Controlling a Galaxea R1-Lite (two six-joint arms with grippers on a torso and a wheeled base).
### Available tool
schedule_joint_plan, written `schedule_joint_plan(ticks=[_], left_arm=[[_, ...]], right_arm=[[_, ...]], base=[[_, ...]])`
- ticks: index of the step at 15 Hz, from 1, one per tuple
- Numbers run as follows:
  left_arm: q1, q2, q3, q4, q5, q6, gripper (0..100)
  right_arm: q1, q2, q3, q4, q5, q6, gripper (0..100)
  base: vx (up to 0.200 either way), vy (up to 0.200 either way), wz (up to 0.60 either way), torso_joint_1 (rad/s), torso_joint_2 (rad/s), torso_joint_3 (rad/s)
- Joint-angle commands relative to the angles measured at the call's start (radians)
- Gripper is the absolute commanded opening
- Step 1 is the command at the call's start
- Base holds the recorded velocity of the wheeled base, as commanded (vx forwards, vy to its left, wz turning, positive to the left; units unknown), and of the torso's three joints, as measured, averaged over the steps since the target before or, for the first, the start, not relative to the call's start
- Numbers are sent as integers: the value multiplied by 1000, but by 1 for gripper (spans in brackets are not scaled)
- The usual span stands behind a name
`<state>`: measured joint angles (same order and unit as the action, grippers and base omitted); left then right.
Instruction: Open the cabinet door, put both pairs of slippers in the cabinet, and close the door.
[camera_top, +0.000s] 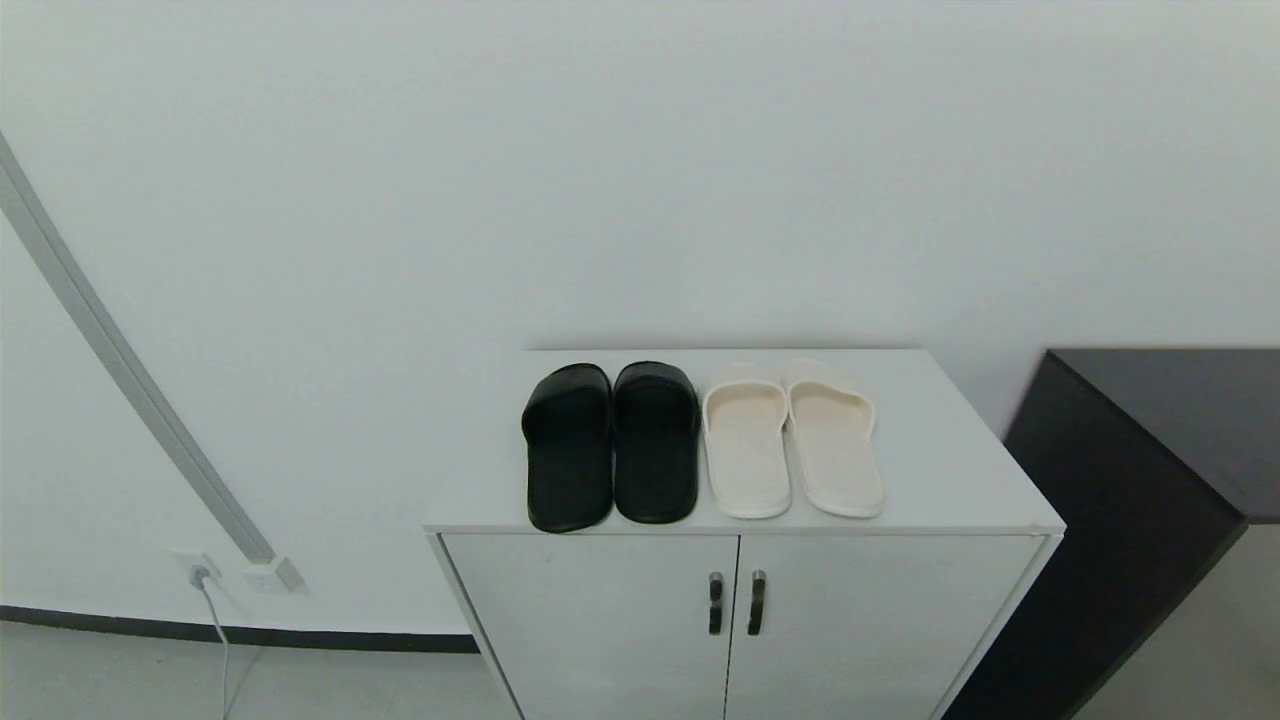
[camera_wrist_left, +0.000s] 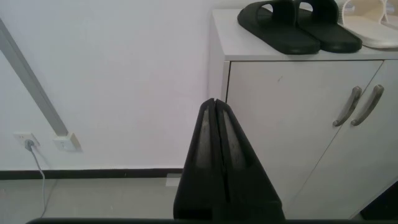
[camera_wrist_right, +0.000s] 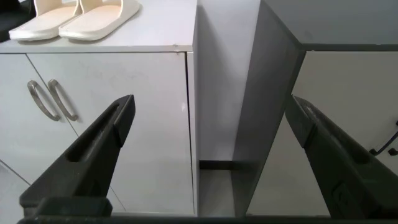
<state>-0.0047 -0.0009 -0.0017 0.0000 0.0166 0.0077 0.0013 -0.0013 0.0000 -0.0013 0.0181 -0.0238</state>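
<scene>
Jaws of the left gripper (camera_wrist_left: 214, 107) are pressed flat together, the tool held low in front of the left front corner of the white cabinet (camera_top: 955, 455) and apart from it. The right gripper (camera_wrist_right: 208, 115) is spread wide, its 2 fingers (camera_wrist_right: 115, 121) framing the cabinet's right front edge and the narrow gap between the cabinet and a dark unit (camera_top: 1140, 480) standing just beside it on the right; it touches neither. Both cabinet doors (camera_top: 590, 620) are closed, with 2 dark vertical handles (camera_top: 716, 603) side by side where they meet in the middle. On the cabinet top lie 2 pairs of slippers in a row, heels near the front edge and toes toward the wall: the black slippers (camera_top: 610, 445) on the left, the cream slippers (camera_top: 793, 440) just beside them on the right. Farther off, low on the wall to the left, a wall socket (camera_top: 197, 570) has a cable (camera_top: 222, 640) plugged in, and a grey cable duct (camera_top: 120, 360) slants up the wall from near it.
</scene>
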Motion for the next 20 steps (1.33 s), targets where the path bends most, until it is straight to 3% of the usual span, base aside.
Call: schedule_joint_plan(ticks=[1, 11, 13, 14, 16, 19, 20], left_arm=[[0, 1, 0, 0, 0, -2, 0], [0, 1, 0, -2, 2, -5, 0], [0, 1, 0, -2, 2, -5, 0], [0, 1, 2, -2, 2, -5, 0], [0, 1, 0, -2, 3, -5, 0], [0, 1, 2, -2, 6, 0, 0], [0, 1, 2, -2, 6, 0, 0]], right_arm=[[0, 1, 0, 0, 0, -1, 100], [0, 1, -9, -17, -4, -11, 100], [17, 167, -362, 38, 0, 136, 100], [20, 202, -414, 72, 16, 139, 100], [26, 386, -442, 130, 174, 125, 100], [29, 587, -445, 58, 284, 127, 100], [74, 699, -451, -19, 292, 130, 100]], base=[[0, 0, 0, 0, 0, 0], [0, 0, 0, 0, 0, 0], [0, 0, 0, 0, 0, 0], [0, 0, 0, 0, 0, 0], [0, 0, 0, 0, 0, 0], [0, 0, 0, 0, 0, 0], [0, 0, 0, 0, 0, 0]])
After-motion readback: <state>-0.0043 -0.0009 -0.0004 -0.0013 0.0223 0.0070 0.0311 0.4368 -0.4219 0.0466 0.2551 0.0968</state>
